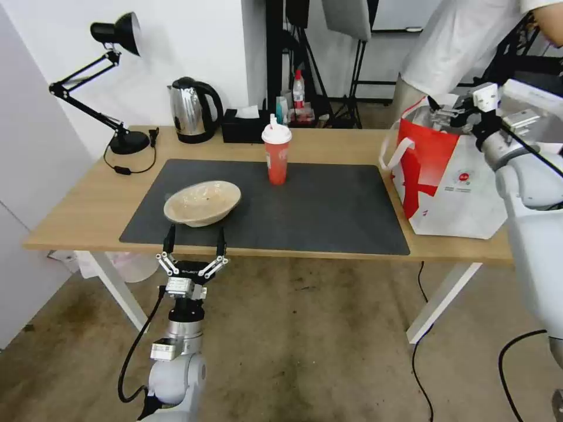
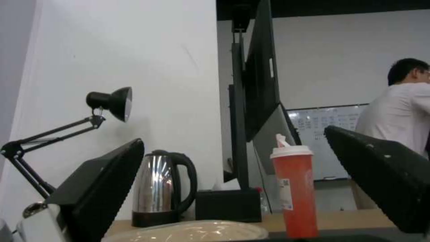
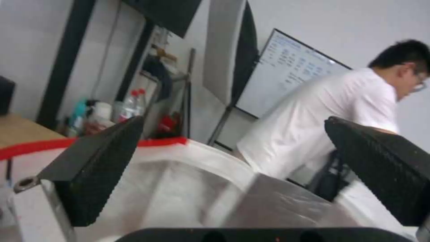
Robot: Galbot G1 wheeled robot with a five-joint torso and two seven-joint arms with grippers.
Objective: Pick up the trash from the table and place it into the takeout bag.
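Note:
A shallow beige bowl (image 1: 202, 202) sits on the left part of the dark mat on the table (image 1: 88, 205). My left gripper (image 1: 196, 230) is open at the table's front edge, just short of the bowl, with nothing between its fingers. In the left wrist view the bowl's rim (image 2: 188, 232) lies low between the open fingers (image 2: 103, 188). The red drink cup with a white lid (image 1: 276, 155) stands upright at mid-mat, and the left wrist view shows the cup (image 2: 293, 191) beyond the bowl. The takeout bag (image 1: 451, 181) stands at the table's right end. My right gripper (image 1: 447, 111) hovers open over its mouth, above the silvery lining (image 3: 201, 188).
A steel kettle (image 1: 190, 111), a black tissue box (image 1: 243, 126) and a black desk lamp (image 1: 111, 35) stand along the table's back edge. Stands and bottles crowd the floor behind the table. The mat (image 1: 328, 211) is bare between the cup and the bag.

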